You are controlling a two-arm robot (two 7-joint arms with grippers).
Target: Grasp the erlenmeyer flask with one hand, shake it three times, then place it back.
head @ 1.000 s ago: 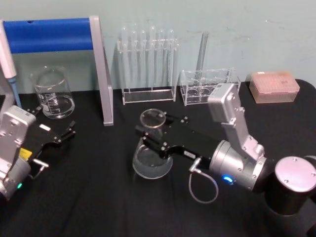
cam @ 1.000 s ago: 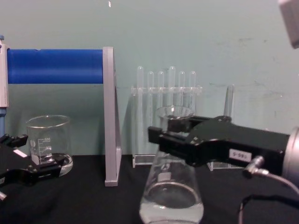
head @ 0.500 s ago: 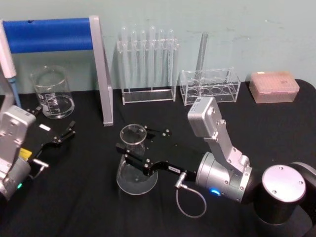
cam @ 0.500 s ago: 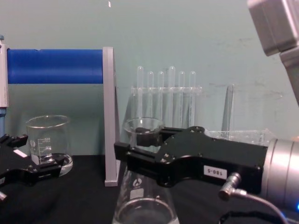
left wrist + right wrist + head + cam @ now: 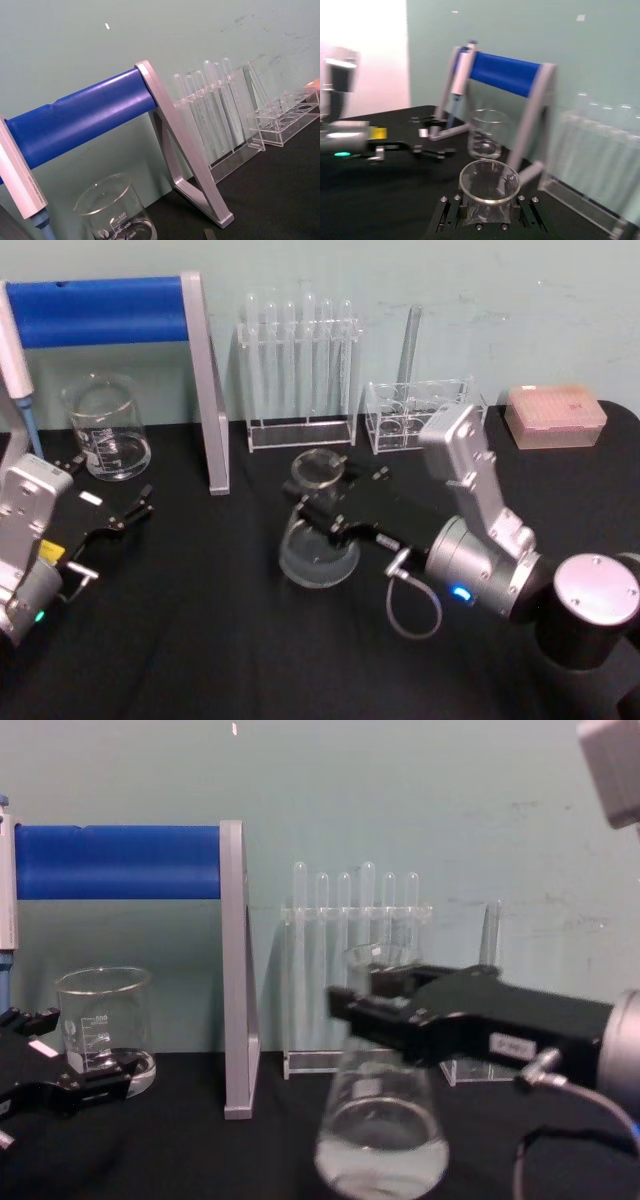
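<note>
A pale green wall backs a table [image 5: 200, 640] draped in black cloth, with a blue-barred stand [image 5: 100, 310], a glass beaker [image 5: 105, 430], a rack of test tubes [image 5: 300, 370], a lower clear rack [image 5: 425, 415] and a pink box [image 5: 555, 415] lined up along its far edge. Near the middle of the cloth, in front of the test-tube rack, the right gripper [image 5: 318, 502] reaches in from the robot's right and has its flat black jaws closed tight on the narrow neck of the erlenmeyer flask [image 5: 318, 555], just under the flared rim. In the chest view the flask [image 5: 382, 1140] hangs from the gripper [image 5: 375, 998] slightly tilted, with what looks like a shallow layer of clear liquid in its wide base. Whether the base touches the cloth cannot be told. The left gripper [image 5: 112, 485] rests low at the robot's left, just in front of the beaker, with its fingers spread apart and nothing between them.
</note>
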